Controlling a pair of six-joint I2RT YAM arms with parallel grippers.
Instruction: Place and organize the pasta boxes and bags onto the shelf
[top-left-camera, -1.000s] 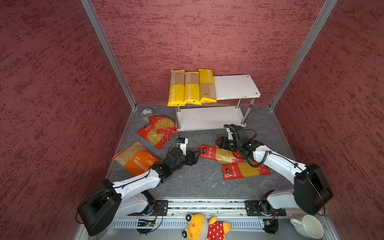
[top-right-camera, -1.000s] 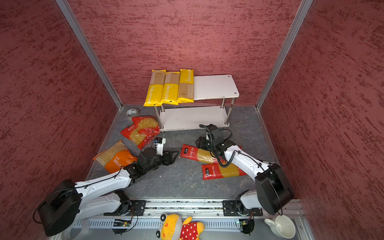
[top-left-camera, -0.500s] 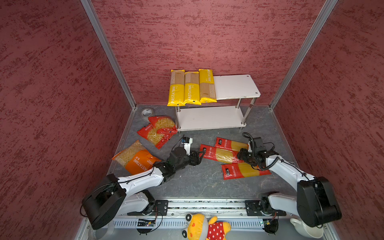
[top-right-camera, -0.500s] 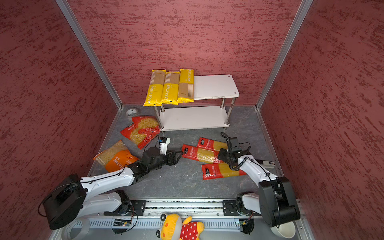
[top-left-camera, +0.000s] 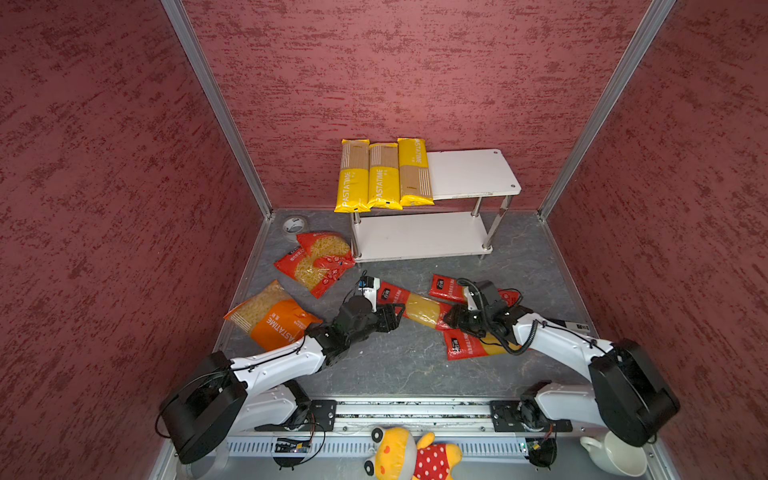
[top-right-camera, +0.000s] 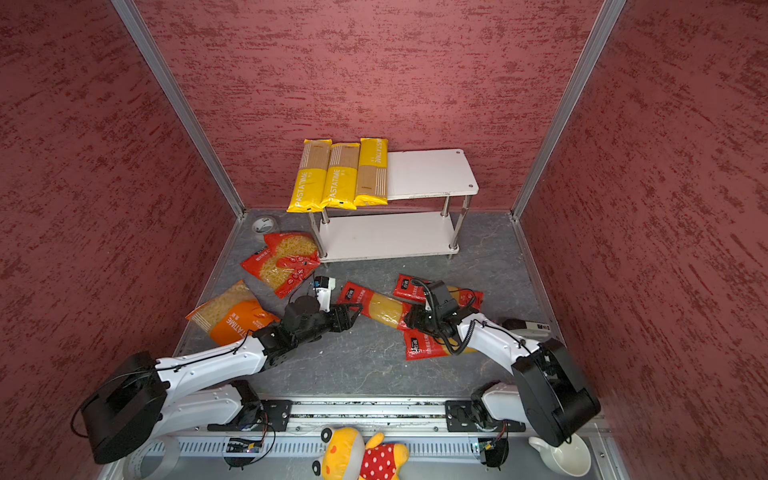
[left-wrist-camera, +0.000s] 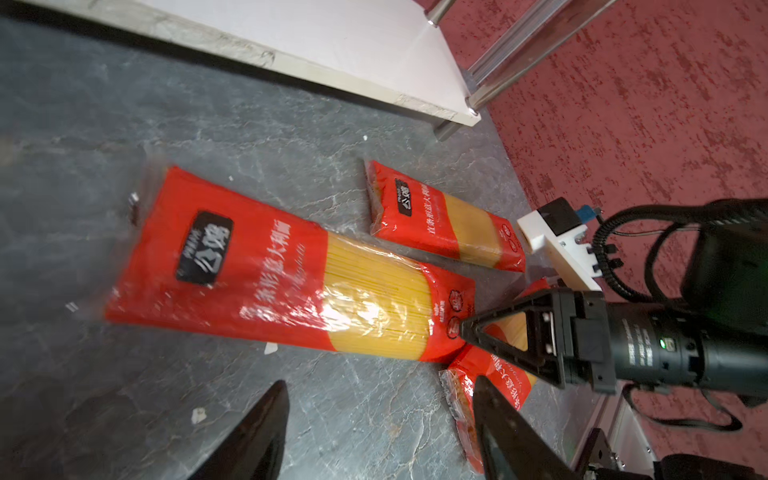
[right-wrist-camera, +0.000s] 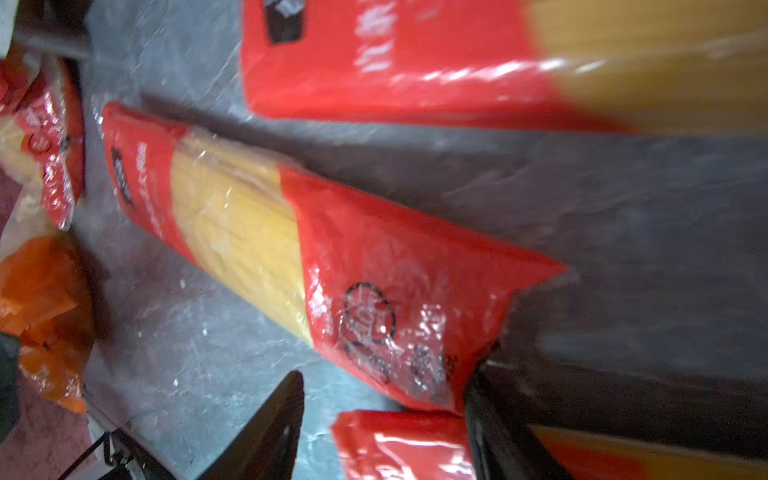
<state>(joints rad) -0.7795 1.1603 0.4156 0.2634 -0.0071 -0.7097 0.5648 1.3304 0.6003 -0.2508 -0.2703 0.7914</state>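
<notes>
red spaghetti pack (top-left-camera: 417, 309) at right tool (top-left-camera: 448, 322)

Red spag pack (right-wrist-camera: 332, 257) near spread fingers (right-wrist-camera: 270, 432) (blurry).

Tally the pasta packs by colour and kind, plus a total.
Yellow spaghetti packs: 3
Red spaghetti packs: 3
Red short-pasta bags: 2
Orange short-pasta bag: 1
Total: 9
</notes>
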